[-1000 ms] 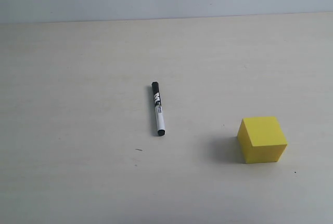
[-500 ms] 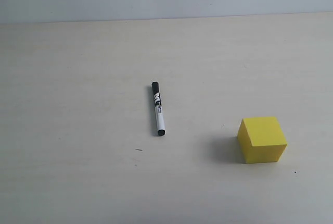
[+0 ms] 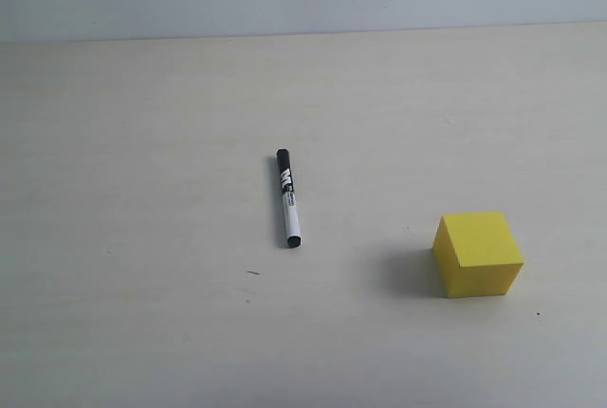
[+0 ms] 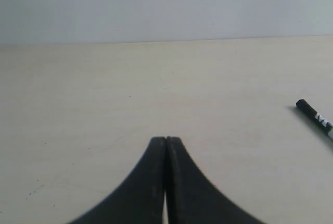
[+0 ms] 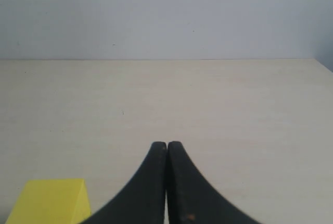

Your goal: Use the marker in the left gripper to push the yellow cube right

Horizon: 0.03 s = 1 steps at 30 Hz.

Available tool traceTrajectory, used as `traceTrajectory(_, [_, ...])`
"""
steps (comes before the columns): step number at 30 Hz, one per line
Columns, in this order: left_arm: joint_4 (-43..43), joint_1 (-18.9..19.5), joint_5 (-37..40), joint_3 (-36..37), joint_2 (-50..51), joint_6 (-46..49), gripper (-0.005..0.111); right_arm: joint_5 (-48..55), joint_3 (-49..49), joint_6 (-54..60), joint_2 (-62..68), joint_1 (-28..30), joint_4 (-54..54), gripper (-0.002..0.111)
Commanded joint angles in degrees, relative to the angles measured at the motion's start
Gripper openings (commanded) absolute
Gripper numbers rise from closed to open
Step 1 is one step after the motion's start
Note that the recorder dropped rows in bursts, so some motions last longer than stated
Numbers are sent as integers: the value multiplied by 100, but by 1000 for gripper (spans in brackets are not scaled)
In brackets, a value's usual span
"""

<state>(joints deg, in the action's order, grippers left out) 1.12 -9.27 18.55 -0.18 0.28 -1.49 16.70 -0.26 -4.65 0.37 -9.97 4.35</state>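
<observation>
Nothing has moved since the earlier frames; marker (image 3: pixel 287 198) and cube (image 3: pixel 478 253) lie as before.
Table (image 3: pixel 142 142): pale, matte, faintly grained.
Left gripper (image 4: pixel 165 141): black, curved fingers pressed together, empty; shown only in its wrist view, marker well apart from its tips.
Marker: slim, black cap, white lettered barrel, black end; flat on table, unheld.
Cube: bright yellow, matte, sharp-edged; right of marker, well apart from it.
Right gripper (image 5: pixel 166 146): black fingers together, empty; cube well apart from its tips.
</observation>
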Motion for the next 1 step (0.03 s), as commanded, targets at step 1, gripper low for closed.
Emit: traceTrajectory(1, [-19, -50, -15, 18, -28, -31, 0, -52, 26, -3, -37, -9, 5, 0])
